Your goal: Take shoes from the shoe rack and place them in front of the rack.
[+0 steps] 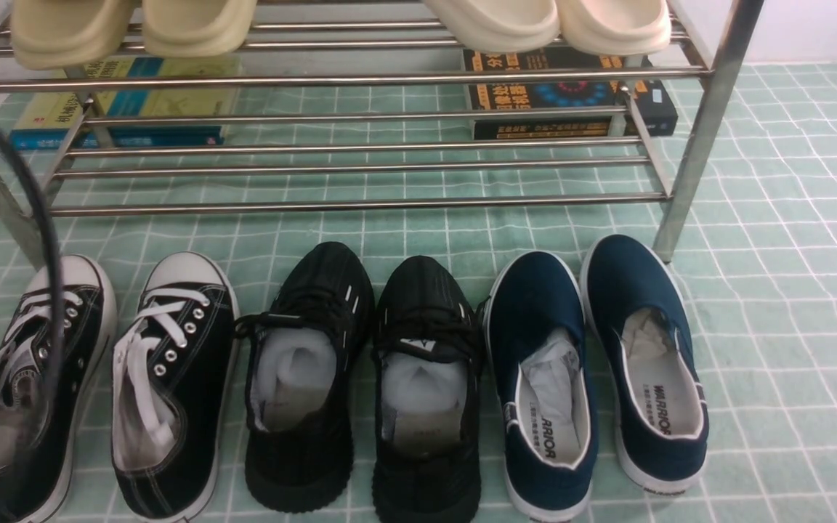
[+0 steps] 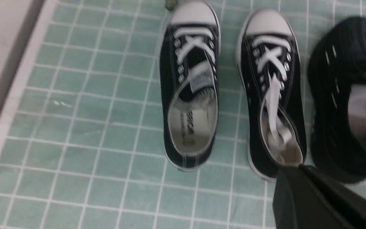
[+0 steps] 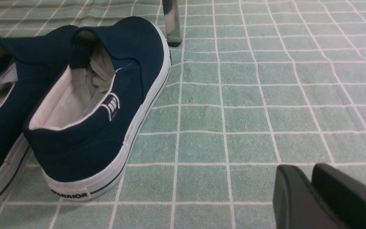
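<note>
Lining the green tiled floor [image 1: 789, 218] in front of the rack [image 1: 360, 76], six shoes sit toes toward the bars: black canvas pair [image 1: 164, 378] at far left, black knit pair [image 1: 360, 378] in the middle, navy slip-ons [image 1: 593, 363] at right. Both task pairs are off the rack & on the floor, side by side, heels nearest the robot; the knit pair's inner sides nearly touch. Lower tier holds no shoes. Cream slides [image 1: 193, 25] stay on the top tier, w/ books [image 1: 571, 94] on the floor behind the rack.

L gripper [image 2: 300, 168] shows only as dark fingers in its wrist view, pressed together, holding nothing, hanging above the heel of one canvas shoe [image 2: 272, 92]; its mate [image 2: 191, 86] lies just beside, apart from it. R gripper [image 3: 310, 178] sits low over bare tiles near a slip-on's heel [image 3: 97, 105], touching nothing; fingers look close together w/ a thin gap, but can't tell if fully closed. A black cable [image 1: 48, 240] crosses the front view's left edge.
</note>
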{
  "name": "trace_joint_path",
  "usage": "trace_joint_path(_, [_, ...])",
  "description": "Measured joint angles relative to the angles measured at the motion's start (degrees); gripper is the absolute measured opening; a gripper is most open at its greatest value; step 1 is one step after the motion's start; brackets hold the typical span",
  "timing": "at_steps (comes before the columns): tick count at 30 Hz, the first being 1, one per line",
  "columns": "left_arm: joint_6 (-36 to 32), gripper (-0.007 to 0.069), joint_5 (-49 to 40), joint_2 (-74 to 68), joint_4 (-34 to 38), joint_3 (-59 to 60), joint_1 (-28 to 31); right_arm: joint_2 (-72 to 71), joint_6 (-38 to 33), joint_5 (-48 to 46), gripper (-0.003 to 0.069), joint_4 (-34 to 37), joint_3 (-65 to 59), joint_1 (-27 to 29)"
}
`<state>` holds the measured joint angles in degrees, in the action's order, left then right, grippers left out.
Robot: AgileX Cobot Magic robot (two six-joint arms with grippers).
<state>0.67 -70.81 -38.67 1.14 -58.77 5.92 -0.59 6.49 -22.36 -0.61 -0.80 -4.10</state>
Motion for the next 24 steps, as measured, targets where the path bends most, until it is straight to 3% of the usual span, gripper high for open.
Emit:
trace_joint_path(7, [-7.01,0.0004,2.63,20.46,9.77,18.6,0.0,0.0,0.0,0.0,0.0122,0.0,0.0,0.0])
trace_joint_path(13, [-6.34,0.0004,16.27,35.2,11.57,28.94,0.0,0.0,0.0,0.0,0.013,0.0,0.0,0.0])
trace_joint_path(19, [-6.3,0.0011,25.56,38.78,11.7,33.34,0.0,0.0,0.0,0.0,0.0136,0.0,0.0,0.0])
trace_joint_path(24, [-6.3,0.0015,28.2,38.78,11.76,34.48,0.0,0.0,0.0,0.0,0.0136,0.0,0.0,0.0])
